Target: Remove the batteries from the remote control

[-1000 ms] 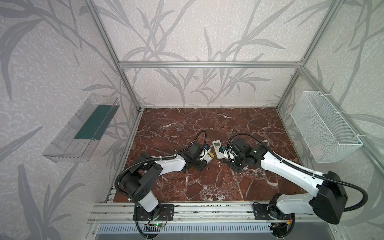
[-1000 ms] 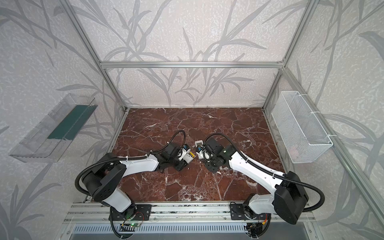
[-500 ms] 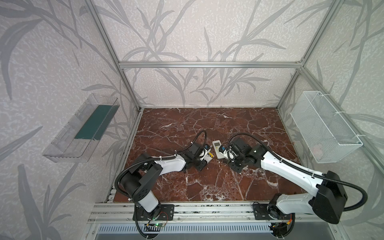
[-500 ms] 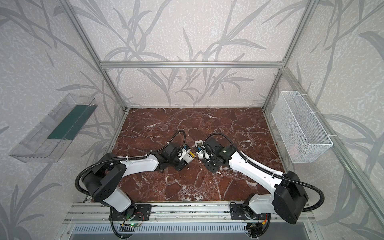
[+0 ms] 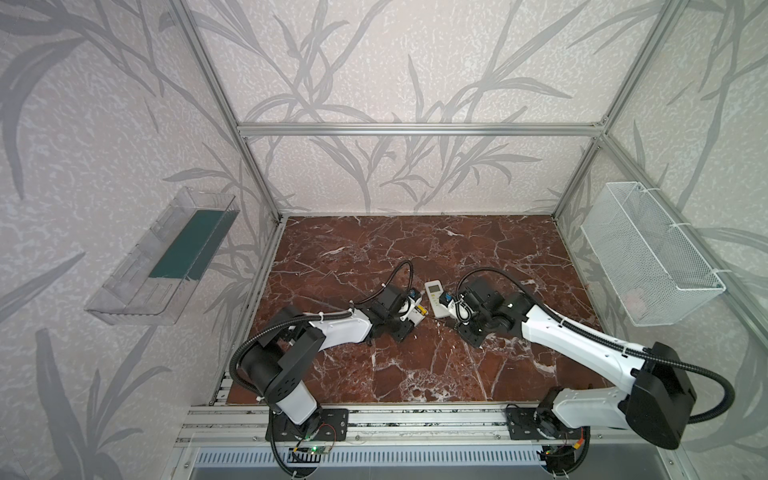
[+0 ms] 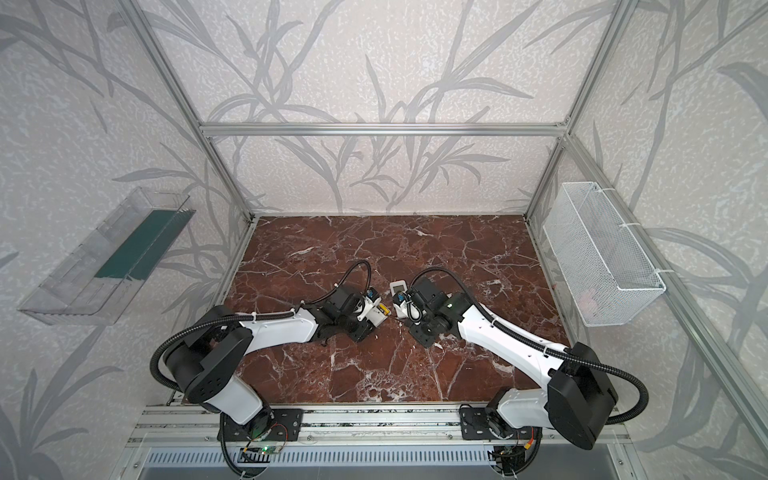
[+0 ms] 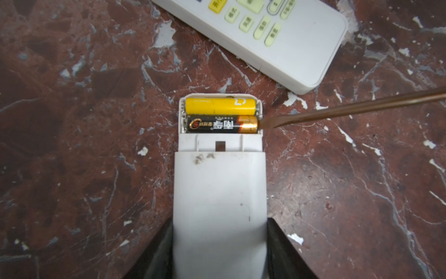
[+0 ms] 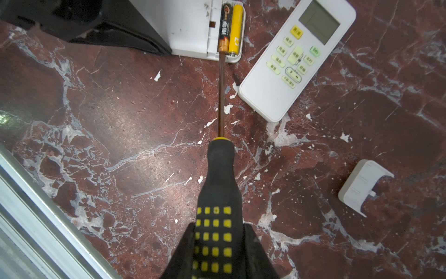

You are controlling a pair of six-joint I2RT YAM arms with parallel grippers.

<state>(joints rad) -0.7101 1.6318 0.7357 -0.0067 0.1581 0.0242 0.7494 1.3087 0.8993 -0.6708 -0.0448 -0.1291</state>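
Where the arms meet in both top views, the left gripper (image 5: 408, 311) clamps an open remote (image 5: 415, 314). From the left wrist, a yellow battery (image 7: 219, 105) and a black battery (image 7: 217, 124) lie side by side in that remote, with a screwdriver (image 7: 313, 113) tip touching the black one's end. From the right wrist, the right gripper (image 8: 218, 225) is clenched on the screwdriver handle.
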